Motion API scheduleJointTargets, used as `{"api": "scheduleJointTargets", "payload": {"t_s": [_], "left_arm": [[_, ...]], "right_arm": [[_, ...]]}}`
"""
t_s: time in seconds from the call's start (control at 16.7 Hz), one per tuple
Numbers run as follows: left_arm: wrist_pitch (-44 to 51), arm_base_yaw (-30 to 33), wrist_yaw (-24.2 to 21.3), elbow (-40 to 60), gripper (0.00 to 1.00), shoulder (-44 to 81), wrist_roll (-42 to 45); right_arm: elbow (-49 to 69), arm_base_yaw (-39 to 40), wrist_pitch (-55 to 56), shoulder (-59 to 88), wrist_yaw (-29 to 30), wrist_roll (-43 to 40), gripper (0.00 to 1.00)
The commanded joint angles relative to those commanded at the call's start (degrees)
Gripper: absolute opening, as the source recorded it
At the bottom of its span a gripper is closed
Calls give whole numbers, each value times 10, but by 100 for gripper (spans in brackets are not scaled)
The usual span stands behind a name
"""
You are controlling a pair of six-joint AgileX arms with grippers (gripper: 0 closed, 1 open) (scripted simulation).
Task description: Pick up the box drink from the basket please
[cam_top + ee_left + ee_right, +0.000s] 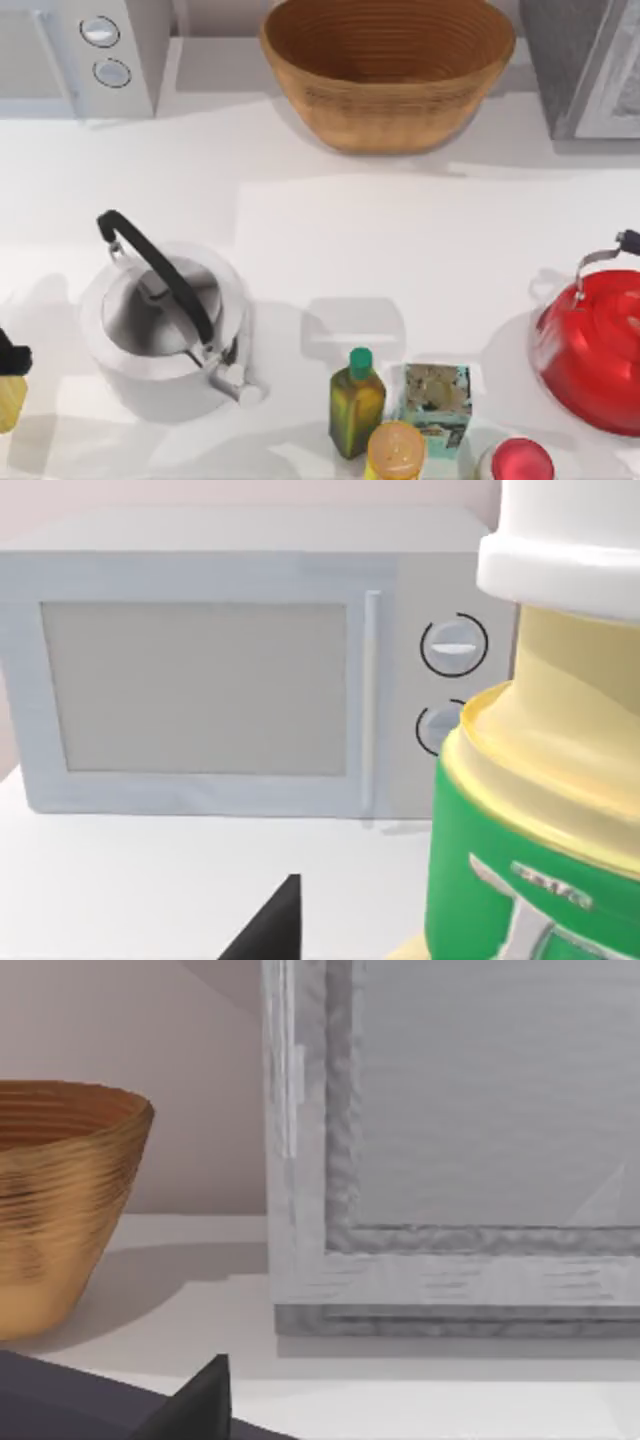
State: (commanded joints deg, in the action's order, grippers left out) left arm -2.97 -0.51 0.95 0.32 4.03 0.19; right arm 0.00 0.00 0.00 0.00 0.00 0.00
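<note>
Though grip of left pincer [272, 928] and right pincer [198, 1402] untellable, orange-brown ribbed wicker basket [390, 112] upright.

Illumination is bright and even across the white counter [420, 250] in the top view, with soft grey shadows falling toward the left and near side of the round orange-brown woven basket [388, 75], the silver metal kettle with a black handle [165, 320] and the glossy red kettle [592, 345]. The red kettle carries a small pale highlight. In the left wrist view, the yellow bottle with a green label and white cap [540, 770] looks soft-edged.
</note>
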Motion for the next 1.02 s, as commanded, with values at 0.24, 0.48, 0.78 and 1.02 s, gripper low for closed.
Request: {"api": "scheduleJointTargets", "payload": {"t_s": [0.24, 0.48, 0.78, 1.02], "left_arm": [[-101, -22, 27, 23, 0, 114, 1], [-227, -48, 61, 53, 0, 250, 4], [-367, -79, 100, 83, 0, 408, 6], [-441, -96, 121, 99, 0, 491, 8]], "right_arm": [[0, 0, 0, 0, 0, 0, 100], [0, 0, 0, 0, 0, 0, 100], [0, 0, 0, 0, 0, 0, 100], [0, 0, 0, 0, 0, 0, 100]]}}
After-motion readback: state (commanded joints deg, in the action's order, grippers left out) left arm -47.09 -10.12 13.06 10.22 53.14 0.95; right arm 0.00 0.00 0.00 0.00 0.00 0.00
